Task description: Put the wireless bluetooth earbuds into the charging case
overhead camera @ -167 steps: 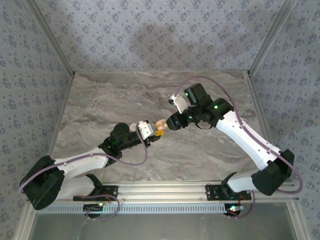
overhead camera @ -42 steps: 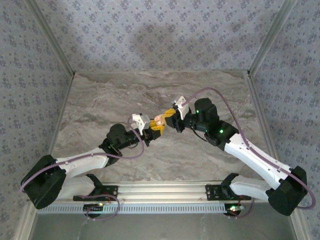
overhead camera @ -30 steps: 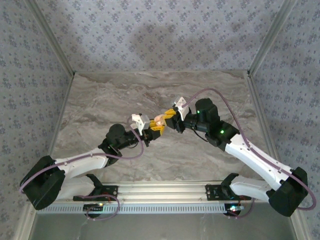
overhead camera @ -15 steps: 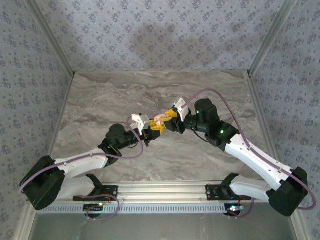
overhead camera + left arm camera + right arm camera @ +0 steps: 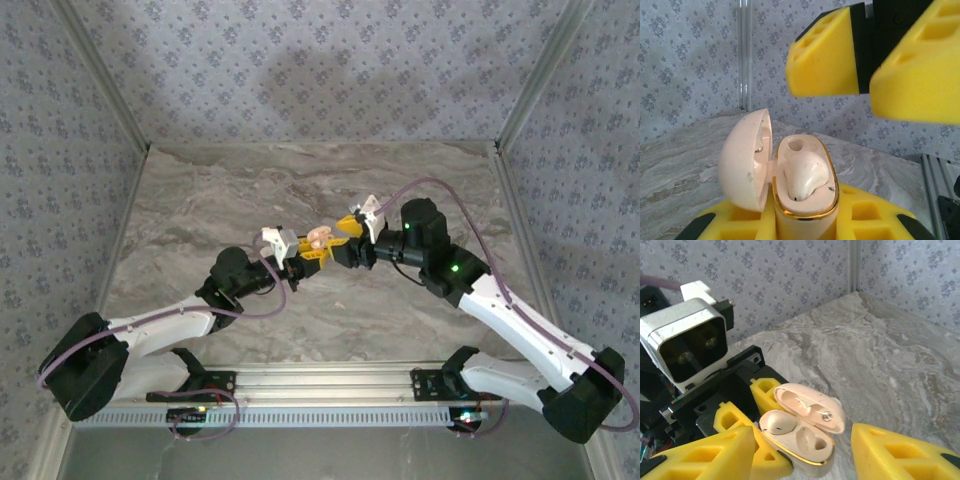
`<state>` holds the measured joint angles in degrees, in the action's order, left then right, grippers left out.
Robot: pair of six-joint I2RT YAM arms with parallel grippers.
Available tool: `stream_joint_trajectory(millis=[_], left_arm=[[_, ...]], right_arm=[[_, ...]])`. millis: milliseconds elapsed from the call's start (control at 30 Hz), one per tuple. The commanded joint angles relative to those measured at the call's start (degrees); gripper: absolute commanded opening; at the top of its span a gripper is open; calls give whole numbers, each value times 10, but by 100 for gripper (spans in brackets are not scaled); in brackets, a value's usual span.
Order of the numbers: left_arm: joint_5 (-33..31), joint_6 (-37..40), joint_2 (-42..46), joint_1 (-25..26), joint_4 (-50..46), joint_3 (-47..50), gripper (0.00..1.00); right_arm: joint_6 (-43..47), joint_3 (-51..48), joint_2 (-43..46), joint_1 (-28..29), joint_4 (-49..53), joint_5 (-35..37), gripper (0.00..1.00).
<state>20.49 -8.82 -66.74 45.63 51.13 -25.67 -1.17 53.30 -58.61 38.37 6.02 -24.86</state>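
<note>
Left fingers clamp the open charging case from below, one earbud seated in its well. Right fingers spread wide, empty — case at twelve o'clock just ahead, wells lined ten-to-four.

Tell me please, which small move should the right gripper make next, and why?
Probably back the right gripper straight away from the charging case. Its jaws stand open and empty, one earbud sits seated in its well, and the neighbouring well looks empty. The left gripper holds the case, lid open, so clearing away seems safe before fetching the second earbud.
</note>
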Motion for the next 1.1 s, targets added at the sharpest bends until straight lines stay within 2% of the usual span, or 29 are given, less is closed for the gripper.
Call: stream_joint_trajectory(millis=[0, 167, 267, 367, 533, 700, 767, 900, 1067], left_arm=[[-13, 23, 16, -6, 0, -14, 11], [-30, 23, 22, -21, -20, 1, 11], [-38, 19, 33, -37, -32, 14, 11], [-56, 12, 50, -56, -67, 21, 11], [-87, 1, 87, -84, -136, 28, 11], [-112, -21, 119, -115, -163, 50, 11], [-119, -29, 130, -125, -167, 59, 11], [-125, -37, 141, -139, -180, 68, 11], [-126, -43, 155, -150, -183, 79, 11]], right_arm=[[-46, 5, 11, -27, 29, 7, 55], [-89, 15, -8, -59, 123, 2, 55], [-94, 15, -19, -50, 171, 0, 54], [-115, 1, -27, -29, 198, 27, 53], [-296, 19, -105, -1, 264, 53, 48], [-492, -4, -166, 75, 241, 52, 48], [-536, -17, -192, 96, 225, 56, 49], [-587, -28, -258, 125, 184, 59, 49], [-602, -4, -338, 148, 168, 49, 47]])
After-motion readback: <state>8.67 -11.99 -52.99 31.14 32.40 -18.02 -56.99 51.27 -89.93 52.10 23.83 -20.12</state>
